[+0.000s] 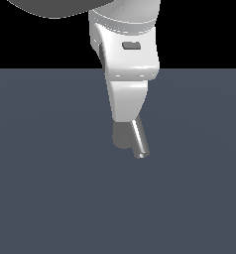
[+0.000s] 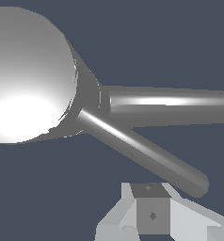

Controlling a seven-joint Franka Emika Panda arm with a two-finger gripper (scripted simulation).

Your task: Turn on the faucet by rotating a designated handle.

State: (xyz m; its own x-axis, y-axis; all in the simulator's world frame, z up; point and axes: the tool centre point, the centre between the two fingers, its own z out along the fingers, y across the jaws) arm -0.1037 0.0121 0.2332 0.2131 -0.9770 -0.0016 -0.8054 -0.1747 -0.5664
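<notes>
- The faucet [image 1: 121,136] stands on the dark blue-grey surface [image 1: 45,198], near the middle of the exterior view, and most of it is hidden behind the white robot arm [image 1: 127,69]
- In the exterior view only the grey lower part of the faucet body shows under the arm, with a shiny slanted tube, the spout [image 1: 139,140], coming down toward the exterior view's right
- In the wrist view the faucet [image 2: 31,75] is seen from above: its flat round cap is very bright and fills a large part of the picture
- Two rods go out from the section under the cap: a thicker one, the spout [image 2: 180,106], and a thinner straight one, the handle [image 2: 147,157]
- The handle ends in a rounded tip just beside the gripper [image 2: 151,214], of which only one grey pad between pale finger parts can be seen at the edge of the wrist view
- I cannot tell if the handle and the gripper touch, and I cannot tell if the fingers are apart or together, because the exterior view hides them behind the arm
- No container is visible; nothing else lies on the surface
</notes>
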